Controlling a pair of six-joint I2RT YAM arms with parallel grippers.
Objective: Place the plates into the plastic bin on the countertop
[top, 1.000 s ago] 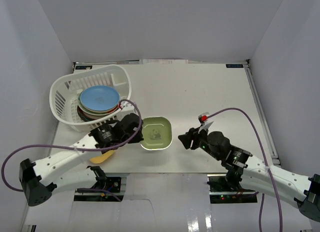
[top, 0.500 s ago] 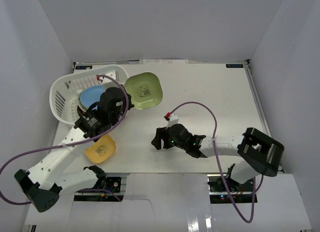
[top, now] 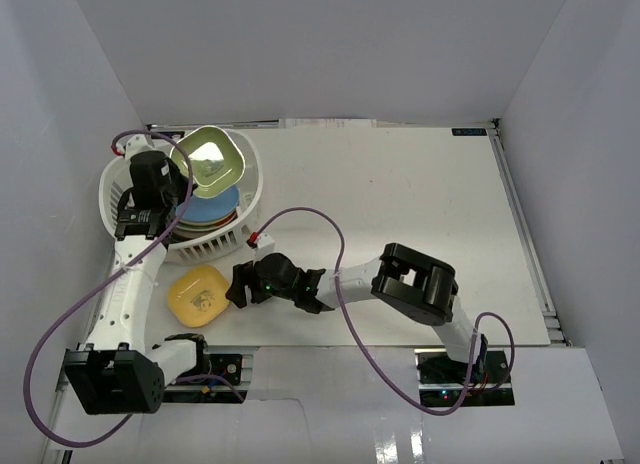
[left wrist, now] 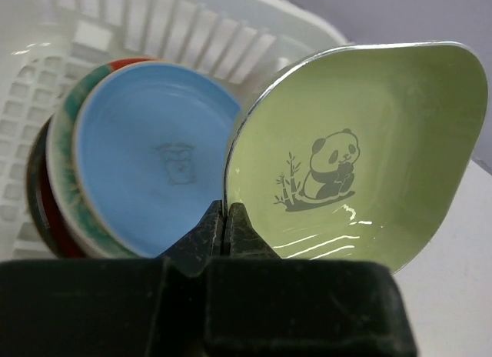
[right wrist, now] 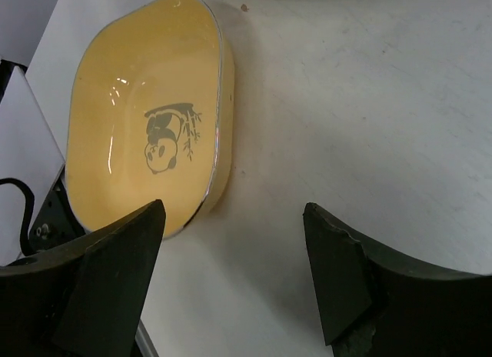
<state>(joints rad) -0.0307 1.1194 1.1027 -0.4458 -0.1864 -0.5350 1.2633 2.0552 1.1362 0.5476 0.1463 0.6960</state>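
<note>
Left gripper (left wrist: 225, 218) pinches rim of green rounded-square plate (left wrist: 354, 157) over white slotted plastic bin (top: 255, 179); drop-in step, likely release next. Right gripper (right wrist: 232, 218), fingers spread, faces yellow rounded-square plate (right wrist: 146, 118) beside bin.

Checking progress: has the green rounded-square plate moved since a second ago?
Yes. The green rounded-square plate went from the white countertop up-left to over the white plastic bin.

Light was bright and even; glare streaked the green plate (left wrist: 361, 149) beyond the left pincer (left wrist: 225, 217), its body blurred.
</note>
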